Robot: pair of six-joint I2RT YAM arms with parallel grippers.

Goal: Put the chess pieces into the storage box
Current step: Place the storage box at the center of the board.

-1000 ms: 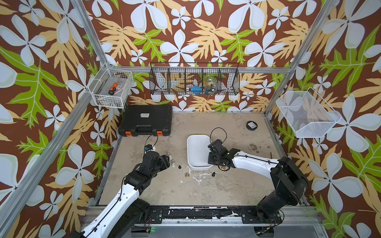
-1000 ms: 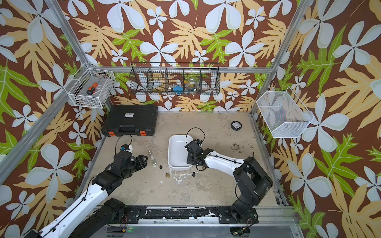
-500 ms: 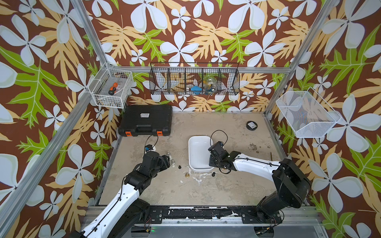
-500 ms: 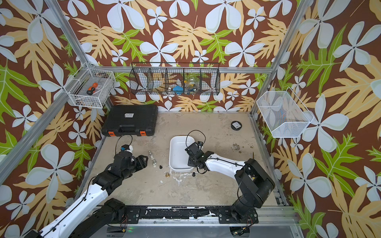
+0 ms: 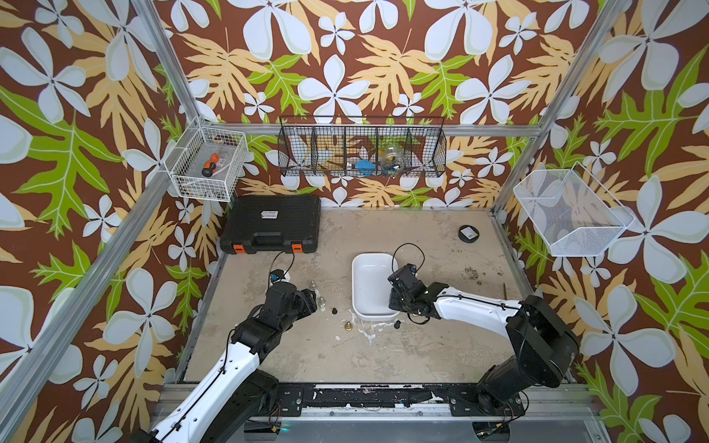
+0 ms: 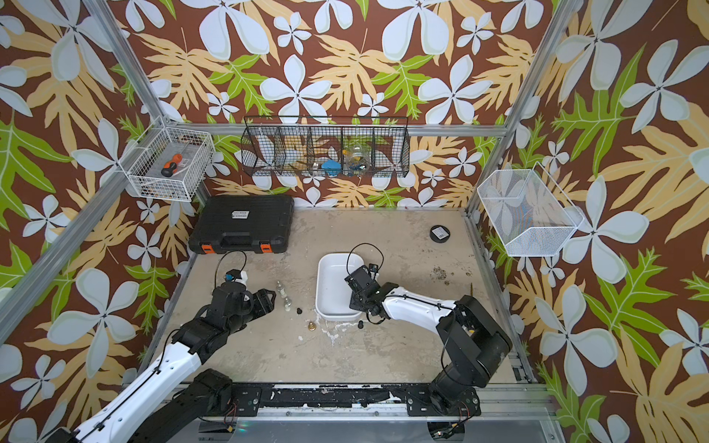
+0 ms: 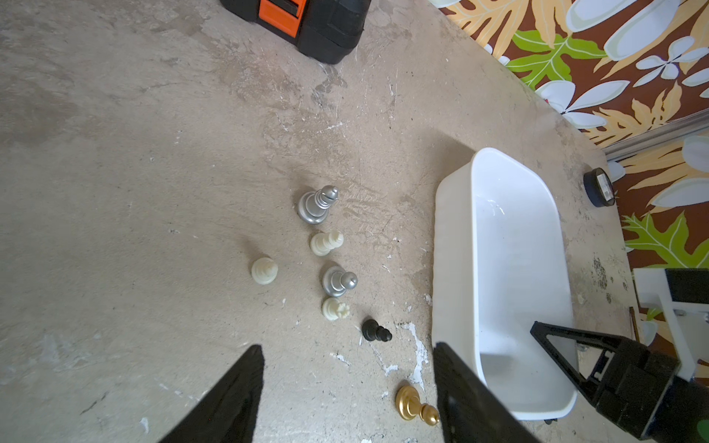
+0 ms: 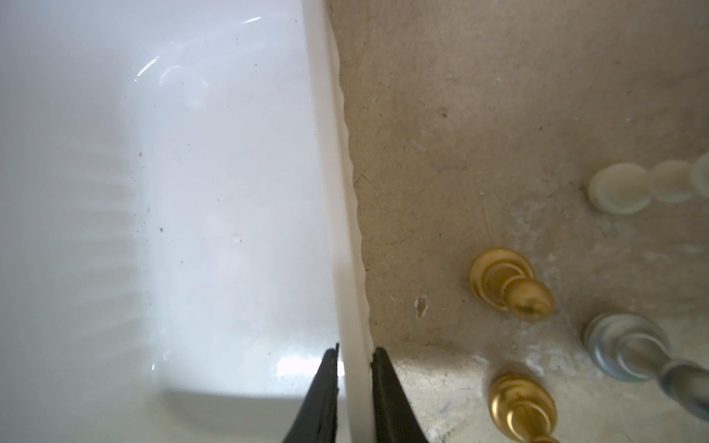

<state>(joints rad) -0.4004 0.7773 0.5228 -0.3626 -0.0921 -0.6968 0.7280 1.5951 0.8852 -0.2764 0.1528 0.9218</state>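
"While the right gripper (image 8: 355,351) straddled the storage box (image 8: 345,191) wall, could you tell whether it pinched?"

"No (its jaws sat close on either side of the rim; pressing or not, I couldn't say). The left gripper (image 7: 347,345) hung wide open over the table (image 7: 115,191)."

"And the chess pieces (image 7: 326,243)?"

"They stood on the table beside the box, with none inside that I saw. I judged the black pawn (image 7: 376,331) the best pick: nearest and clear of its neighbours. The gold one (image 7: 416,408) stood just beside the box wall, which left little room for a jaw."
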